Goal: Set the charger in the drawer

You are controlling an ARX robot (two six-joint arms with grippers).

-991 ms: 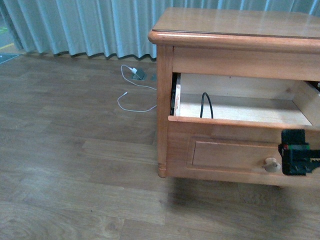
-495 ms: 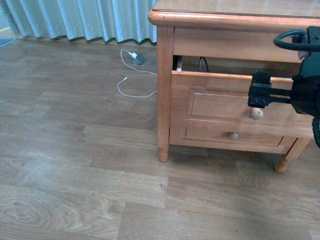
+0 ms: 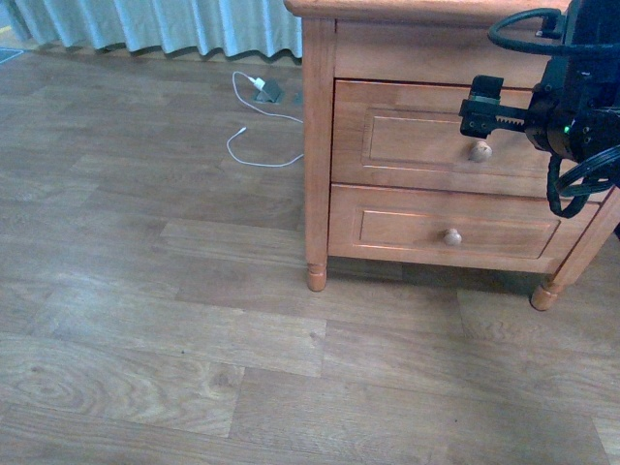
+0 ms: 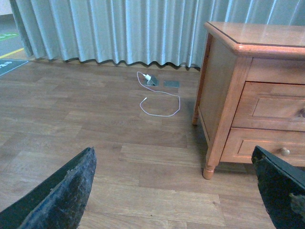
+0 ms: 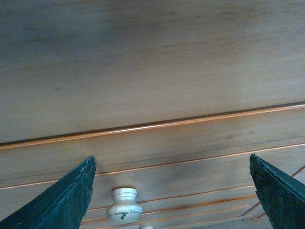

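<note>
Upper drawer (image 3: 426, 140) is flush with the nightstand (image 3: 318, 145) front, no gap showing in the front view. Charger not visible in any view; can't tell where it is from these pictures.

Right gripper (image 3: 481, 107) sits right at the upper drawer front, just above its pale round knob (image 3: 479, 151). In the right wrist view both fingertips (image 5: 66, 200) are spread wide at opposite edges, nothing between them, with the knob (image 5: 123, 205) and the panel grooves of the drawer (image 5: 152, 157) filling the gap. So the right claw is apart and empty. Black cabling loops over the arm at the top right of the front view.

Left gripper (image 4: 176, 191) hangs over bare wood floor (image 4: 95, 124), well left of the nightstand (image 4: 228, 95). Its fingers (image 4: 62, 195) are also wide apart, holding nothing.

Lower drawer (image 3: 441, 228) closed too, own small knob (image 3: 451, 236).

On the far floor by the curtain (image 3: 165, 24): a white plug (image 3: 255, 82) with a thin white cable (image 3: 254, 145) curling toward the nightstand's left side, next to a small grey block (image 3: 270, 91). Same items show in the left wrist view.
</note>
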